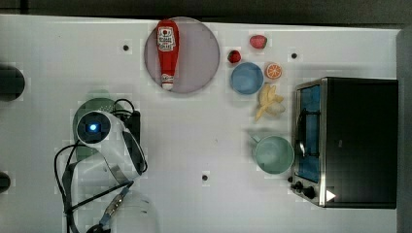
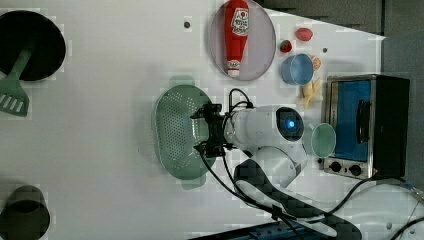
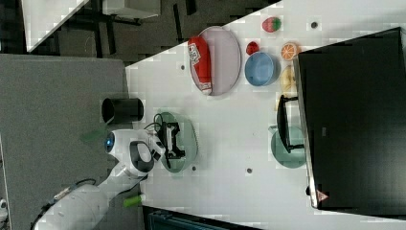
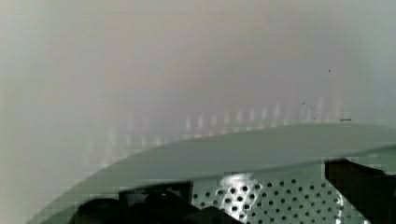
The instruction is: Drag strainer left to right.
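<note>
Table (image 2: 115,60) of white spreads under everything; toaster oven (image 1: 357,141), black and steel, stands at the top view's right edge; the strainer (image 2: 175,132), pale mint and perforated, lies toward the left view's middle-left, just beneath the arm's wrist; the gripper (image 2: 205,132) hangs over the strainer's inside near its rim, jaws spread wide, holding nothing; a ketchup bottle (image 1: 167,51) lies on a round plate (image 1: 199,53).

The large pale mint-green oval plastic strainer (image 2: 175,132) sits upright on the white table (image 2: 100,150), its bottom dotted with many small holes and a small tab handle at each end. In the left view it lies left of centre, partly under my arm.
</note>
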